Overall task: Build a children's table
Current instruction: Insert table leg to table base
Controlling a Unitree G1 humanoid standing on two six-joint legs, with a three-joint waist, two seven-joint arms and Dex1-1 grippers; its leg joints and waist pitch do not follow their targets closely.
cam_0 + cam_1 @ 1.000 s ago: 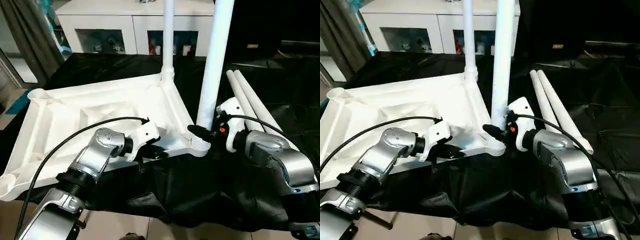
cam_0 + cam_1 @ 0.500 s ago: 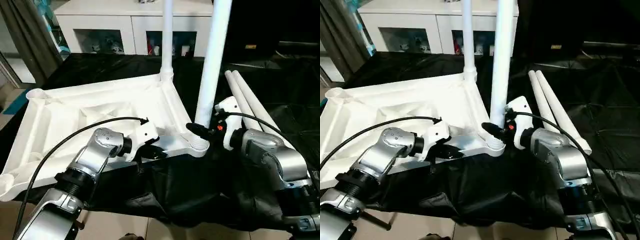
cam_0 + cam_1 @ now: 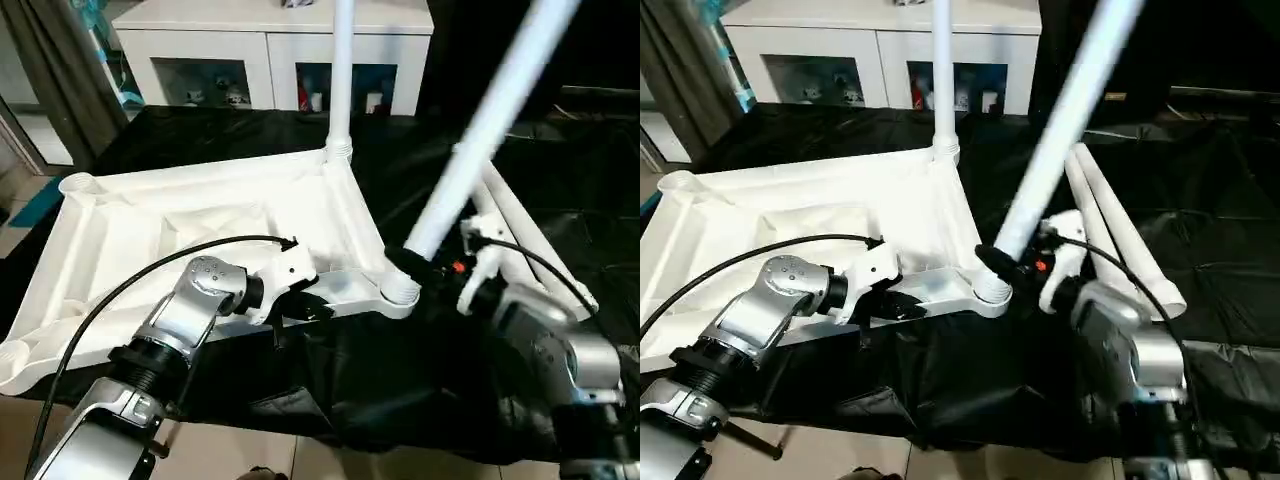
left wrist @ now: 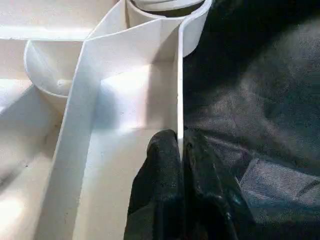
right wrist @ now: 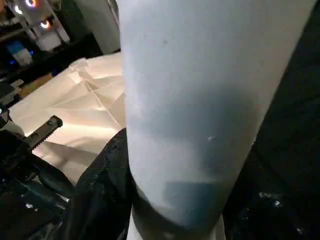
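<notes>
The white table top (image 3: pixel 150 230) lies ribbed side up on black cloth. One leg (image 3: pixel 341 80) stands upright in its far corner socket. A second leg (image 3: pixel 480 130) leans steeply to the right, its flared end at the near right corner socket (image 3: pixel 401 292). My right gripper (image 3: pixel 428 266) is shut on this leg just above the socket; in the right wrist view the leg (image 5: pixel 200 100) sits between the black fingers (image 5: pixel 100 190). My left gripper (image 3: pixel 312 306) is shut on the top's front rim (image 4: pixel 178 90), one finger on each side of the thin wall.
Two loose legs (image 3: pixel 525 235) lie side by side on the black cloth (image 3: pixel 380 370) to the right of the top. A white cabinet (image 3: pixel 270 50) with glass doors stands behind. A grey curtain (image 3: pixel 50 60) hangs at far left. Bare floor shows below the cloth's front edge.
The held leg has swung from nearly upright to a strong lean to the right, its foot staying at the near right socket. My right gripper has turned a little but stayed about where it was. The left gripper keeps its hold.
</notes>
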